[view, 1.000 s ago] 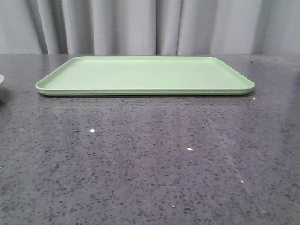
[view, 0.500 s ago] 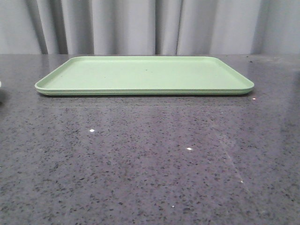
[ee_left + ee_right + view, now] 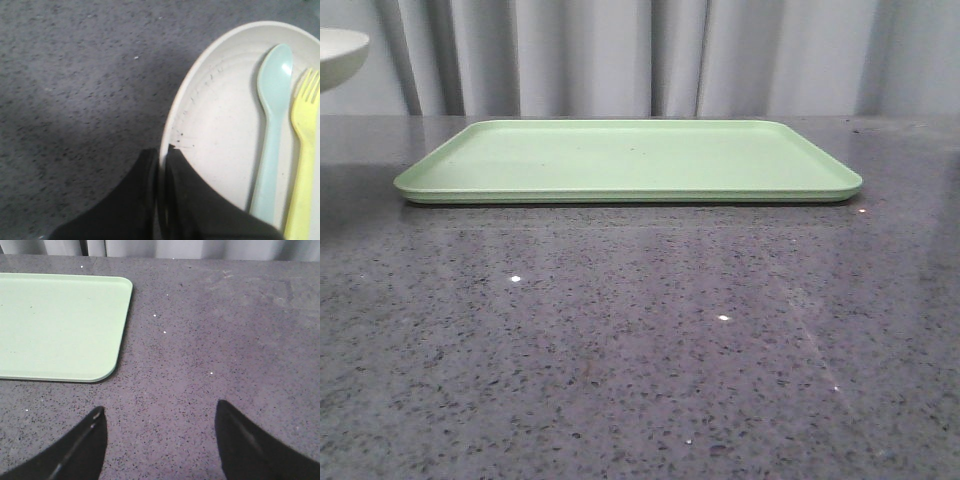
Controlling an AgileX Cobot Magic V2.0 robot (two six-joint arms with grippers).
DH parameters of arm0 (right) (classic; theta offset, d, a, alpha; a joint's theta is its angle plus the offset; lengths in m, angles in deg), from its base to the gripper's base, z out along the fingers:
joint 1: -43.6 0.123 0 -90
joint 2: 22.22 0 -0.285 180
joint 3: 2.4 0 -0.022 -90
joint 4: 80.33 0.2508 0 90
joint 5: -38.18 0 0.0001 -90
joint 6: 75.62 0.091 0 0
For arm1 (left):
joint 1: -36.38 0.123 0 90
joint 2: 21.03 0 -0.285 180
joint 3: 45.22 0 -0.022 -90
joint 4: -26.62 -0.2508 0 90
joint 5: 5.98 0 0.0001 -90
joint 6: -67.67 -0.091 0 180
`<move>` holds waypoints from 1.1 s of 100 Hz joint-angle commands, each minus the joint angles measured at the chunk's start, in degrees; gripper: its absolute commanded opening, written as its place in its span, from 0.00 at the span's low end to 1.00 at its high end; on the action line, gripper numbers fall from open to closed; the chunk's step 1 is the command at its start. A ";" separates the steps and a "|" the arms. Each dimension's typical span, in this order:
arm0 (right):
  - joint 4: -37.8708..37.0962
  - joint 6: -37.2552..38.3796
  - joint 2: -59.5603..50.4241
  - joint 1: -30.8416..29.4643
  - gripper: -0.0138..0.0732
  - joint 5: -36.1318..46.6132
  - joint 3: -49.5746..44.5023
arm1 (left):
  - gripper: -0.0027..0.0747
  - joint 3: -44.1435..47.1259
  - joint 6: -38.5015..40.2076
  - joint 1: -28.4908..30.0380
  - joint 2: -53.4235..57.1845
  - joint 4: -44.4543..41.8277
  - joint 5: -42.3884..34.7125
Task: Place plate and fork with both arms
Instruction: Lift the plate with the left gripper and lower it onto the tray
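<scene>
The counter (image 3: 640, 340) is dark grey stone with small speckles and a few bright glints. Grey curtains (image 3: 620, 55) hang behind it. A big green tray (image 3: 630, 160) lies flat at the back of the counter.

The left gripper (image 3: 162, 165) is pinched shut on the rim of the plate (image 3: 220, 130), one finger inside the rim and one outside. The yellow fork (image 3: 305, 150) lies in the plate, just beside a pale blue spoon (image 3: 272, 120).

The right gripper (image 3: 160, 432) is wide open and holds nothing. It hangs over bare counter near a corner of the tray.

Half a second ago only a thin bit of the plate showed low at the left edge of the front view. Now the plate (image 3: 340, 55) is up high in the top left corner, off the counter. The tray has not moved.
</scene>
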 commanded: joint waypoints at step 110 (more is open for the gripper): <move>-0.26 -0.25 0.50 0.14 0.70 3.91 1.95 | 0.01 -23.02 17.23 -46.46 -23.48 3.59 -27.99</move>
